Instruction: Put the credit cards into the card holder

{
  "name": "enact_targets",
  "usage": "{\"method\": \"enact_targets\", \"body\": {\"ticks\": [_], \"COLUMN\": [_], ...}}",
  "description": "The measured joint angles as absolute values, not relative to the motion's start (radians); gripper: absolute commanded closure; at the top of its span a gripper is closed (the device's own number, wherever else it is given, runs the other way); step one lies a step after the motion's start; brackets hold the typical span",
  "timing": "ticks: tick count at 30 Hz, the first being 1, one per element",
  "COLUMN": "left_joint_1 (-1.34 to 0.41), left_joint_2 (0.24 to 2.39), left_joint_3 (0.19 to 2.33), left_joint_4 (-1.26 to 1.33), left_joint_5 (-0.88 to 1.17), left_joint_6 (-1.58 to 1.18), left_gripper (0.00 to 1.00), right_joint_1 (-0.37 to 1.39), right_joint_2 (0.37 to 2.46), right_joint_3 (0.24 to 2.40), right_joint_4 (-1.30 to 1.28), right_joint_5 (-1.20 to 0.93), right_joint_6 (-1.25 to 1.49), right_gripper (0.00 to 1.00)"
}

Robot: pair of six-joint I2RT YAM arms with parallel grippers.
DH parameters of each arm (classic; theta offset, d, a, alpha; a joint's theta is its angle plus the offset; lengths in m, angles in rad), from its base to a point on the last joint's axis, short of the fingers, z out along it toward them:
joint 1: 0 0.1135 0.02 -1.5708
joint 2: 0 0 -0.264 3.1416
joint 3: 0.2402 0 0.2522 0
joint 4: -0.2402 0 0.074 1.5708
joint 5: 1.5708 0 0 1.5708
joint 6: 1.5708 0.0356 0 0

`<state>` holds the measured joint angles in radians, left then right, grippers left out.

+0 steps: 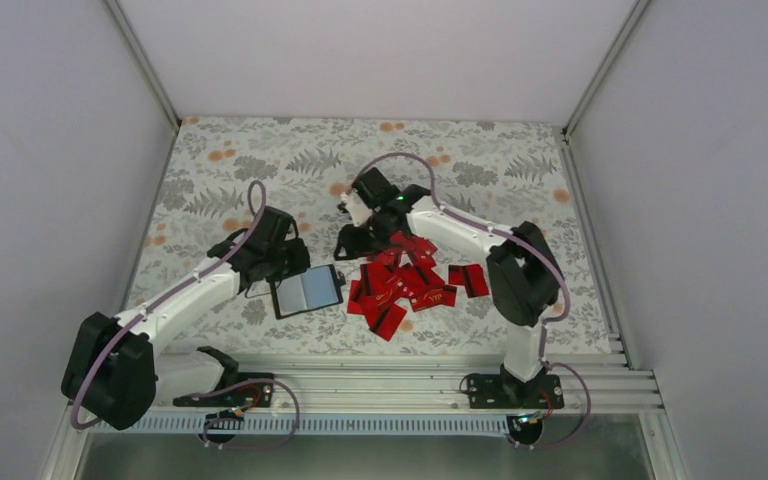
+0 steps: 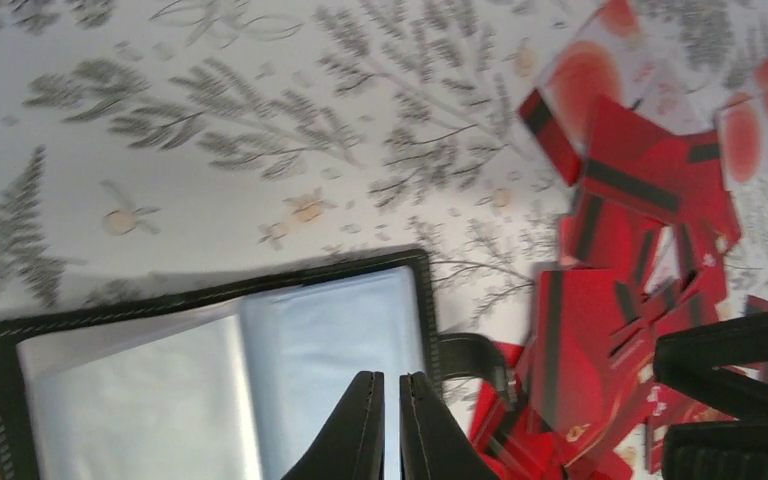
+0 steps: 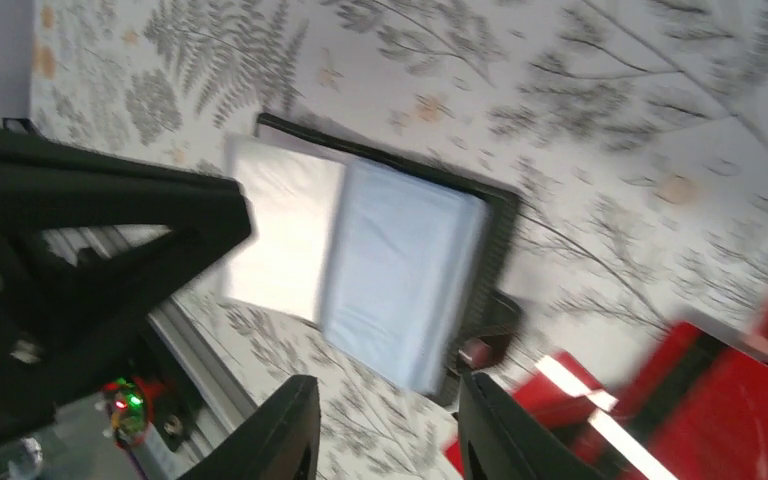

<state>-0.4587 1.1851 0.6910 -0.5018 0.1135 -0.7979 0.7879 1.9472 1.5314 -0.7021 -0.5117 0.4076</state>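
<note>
Left gripper (image 2: 390, 388): fingers together, tips over the holder's (image 2: 210, 340) right-hand pocket. No sleeve edge is nipped between them. Holder lies open and flat on the desk (image 1: 260, 160), left of centre, snap tab toward the cards. Cards (image 1: 405, 285) are in a loose overlapping heap just right of the holder, the nearest ones by the tab. None in a pocket that I can see. Right gripper (image 3: 387, 385): fingers apart, nothing between them, hanging above the heap's far-left side.

Handling, my guess: cards are light, stiff and slick, mostly lying flat, so there's little edge to pinch from above. Best to take one that's propped on a neighbour, by a short edge, or drag one off the heap first. Holder looks soft and light and will likely slide. Sleeves look thin and floppy, so pin it by the black border while a card goes in.
</note>
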Motion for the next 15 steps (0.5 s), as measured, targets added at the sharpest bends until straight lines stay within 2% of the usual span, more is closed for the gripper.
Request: {"method": "enact_targets", "body": {"ticks": [3, 8, 15], "left_joint_1": [-0.485, -0.520, -0.549], "left_joint_2": [1.200, 1.229, 1.425], "left_joint_3": [0.717, 0.724, 0.836], "left_joint_4": [-0.478, -0.418, -0.336], "left_joint_5": [0.118, 0.168, 0.315], "left_joint_6": [-0.767, -0.721, -0.624], "left_gripper": [0.82, 0.61, 0.44], "right_joint_1": [0.739, 0.632, 0.551], "right_joint_2": [1.872, 1.773, 1.757], "right_joint_3": [1.431, 1.273, 1.122], "right_joint_4": [-0.696, -0.669, -0.590], "right_joint_5": [-0.493, -0.503, -0.595], "right_joint_6": [0.397, 0.379, 0.381], "right_gripper": [0.56, 0.56, 0.67]}}
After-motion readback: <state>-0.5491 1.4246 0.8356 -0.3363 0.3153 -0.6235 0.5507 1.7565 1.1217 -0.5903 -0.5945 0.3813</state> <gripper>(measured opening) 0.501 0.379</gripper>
